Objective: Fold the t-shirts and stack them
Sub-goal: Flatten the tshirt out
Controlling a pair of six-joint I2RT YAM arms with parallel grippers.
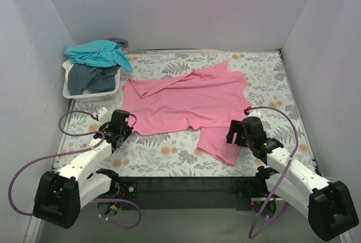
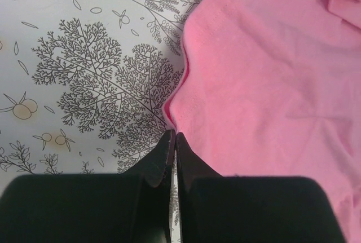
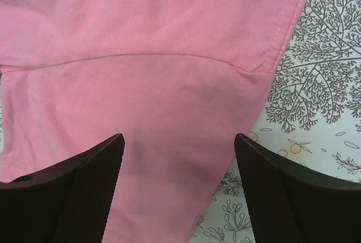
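The pink t-shirt [image 1: 189, 102] lies spread and partly rumpled on the patterned table. My left gripper [image 1: 127, 124] is at its near-left corner. In the left wrist view the gripper [image 2: 174, 135] is shut, and the shirt's hem [image 2: 176, 105] puckers to a point right at its tips. My right gripper [image 1: 233, 132] is open over the shirt's near-right sleeve [image 3: 169, 102], one finger over the cloth and the other at its outer edge, holding nothing. The teal t-shirt [image 1: 100, 52] and the dark grey-blue t-shirt [image 1: 95, 77] lie heaped in the basket.
The white plastic basket [image 1: 90, 93] stands at the back left, against the left wall. White walls close in the table on the left, back and right. The floral tablecloth [image 1: 163, 150] shows bare along the near edge between the arms.
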